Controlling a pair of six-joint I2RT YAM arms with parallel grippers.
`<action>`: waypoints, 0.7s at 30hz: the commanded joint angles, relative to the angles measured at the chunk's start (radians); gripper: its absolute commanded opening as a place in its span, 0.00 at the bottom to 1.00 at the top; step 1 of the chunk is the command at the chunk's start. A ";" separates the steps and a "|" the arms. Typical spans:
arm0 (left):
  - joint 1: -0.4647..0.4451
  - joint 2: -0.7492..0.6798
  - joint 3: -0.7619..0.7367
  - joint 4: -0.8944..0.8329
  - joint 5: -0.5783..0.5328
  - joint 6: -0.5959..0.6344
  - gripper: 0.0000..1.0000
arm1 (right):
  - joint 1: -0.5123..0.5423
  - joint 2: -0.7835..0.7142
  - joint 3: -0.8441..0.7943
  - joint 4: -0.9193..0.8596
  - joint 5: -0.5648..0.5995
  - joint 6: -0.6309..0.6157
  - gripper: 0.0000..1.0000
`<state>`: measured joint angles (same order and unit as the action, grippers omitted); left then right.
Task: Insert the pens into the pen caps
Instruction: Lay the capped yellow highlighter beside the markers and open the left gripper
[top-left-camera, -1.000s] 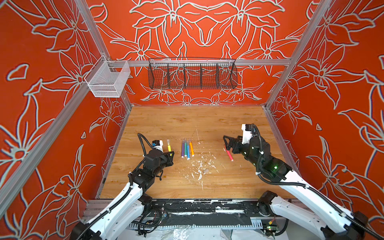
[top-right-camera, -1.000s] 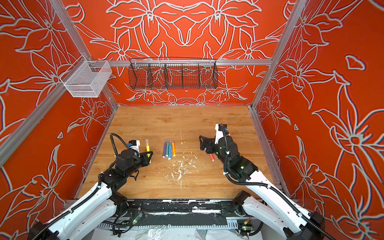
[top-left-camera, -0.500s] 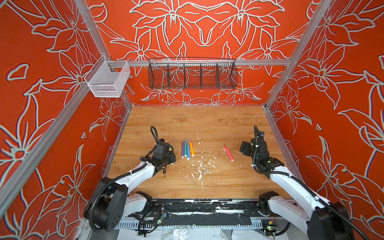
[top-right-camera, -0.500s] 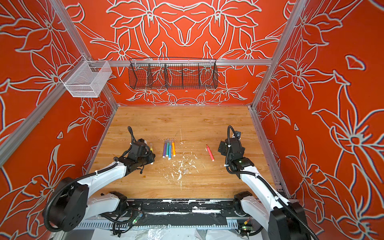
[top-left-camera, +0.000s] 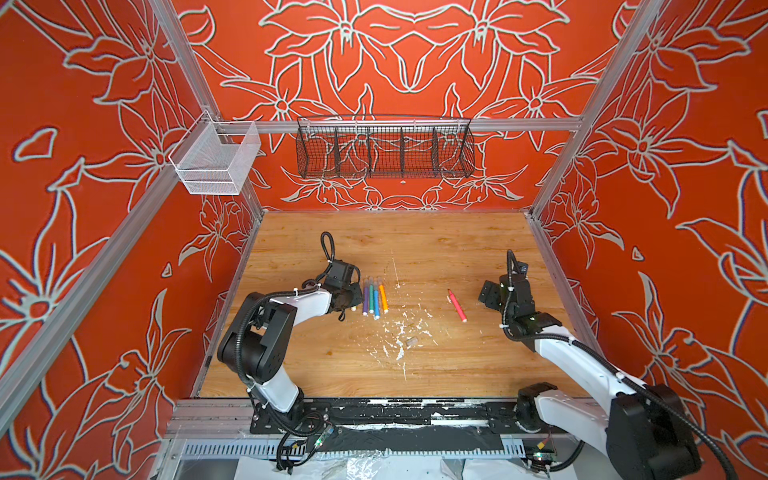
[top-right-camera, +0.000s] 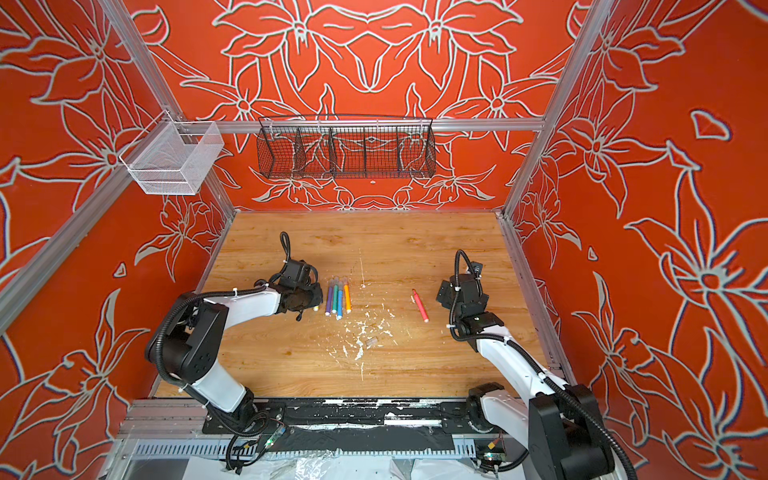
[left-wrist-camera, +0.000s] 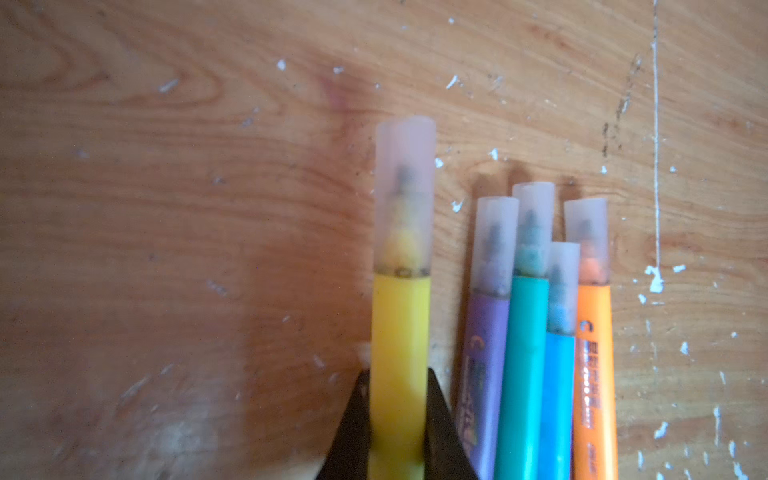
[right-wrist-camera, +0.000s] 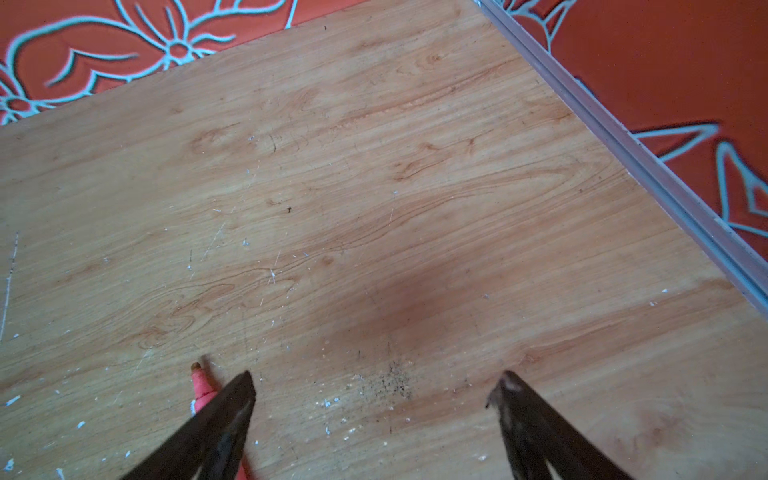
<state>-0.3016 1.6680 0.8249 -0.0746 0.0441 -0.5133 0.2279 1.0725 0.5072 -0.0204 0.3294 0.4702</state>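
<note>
The left wrist view shows what both top views hide: the left jaws are closed on the yellow pen (left-wrist-camera: 400, 353), gripping its barrel, with a clear cap (left-wrist-camera: 405, 191) seated over its tip. Just beside it lie the purple pen (left-wrist-camera: 484, 374), green pen (left-wrist-camera: 524, 365), blue pen (left-wrist-camera: 557, 395) and orange pen (left-wrist-camera: 592, 374), side by side and each capped. In both top views the left arm (top-left-camera: 291, 307) (top-right-camera: 249, 303) lies low over the surface (top-left-camera: 436, 241) and covers the yellow pen, so only the row of four shows next to it. The right wrist view shows the right jaws standing wide and holding nothing, with the bare tip of the red pen (right-wrist-camera: 201, 386) showing beside one finger. The top views place that pen (top-left-camera: 457, 306) (top-right-camera: 420, 306) flat and alone on the surface, uncapped, left of the right jaws and apart from them. They also show a small clear tube, seemingly a loose cap (top-left-camera: 411, 341) (top-right-camera: 371, 342), among the white flecks nearer the front edge. A second ago the left jaws held the yellow pen off to the left of the row and the right jaws hung right over the red pen. Since then both arms have folded down, the yellow pen has come up against the row, and the right jaws have drawn off to the right. The red pen and the row of four have not moved.
</note>
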 joint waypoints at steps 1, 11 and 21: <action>0.004 0.024 0.028 -0.083 0.031 0.018 0.00 | -0.010 -0.007 -0.016 0.023 -0.012 0.010 0.93; 0.004 -0.014 0.013 -0.085 0.051 0.025 0.16 | -0.010 0.004 -0.011 0.022 -0.020 0.008 0.92; 0.004 -0.090 0.039 -0.131 0.092 0.033 0.27 | -0.010 0.014 -0.004 0.020 -0.028 0.005 0.92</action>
<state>-0.3008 1.6188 0.8452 -0.1669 0.1165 -0.4896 0.2279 1.0744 0.5072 -0.0101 0.3069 0.4721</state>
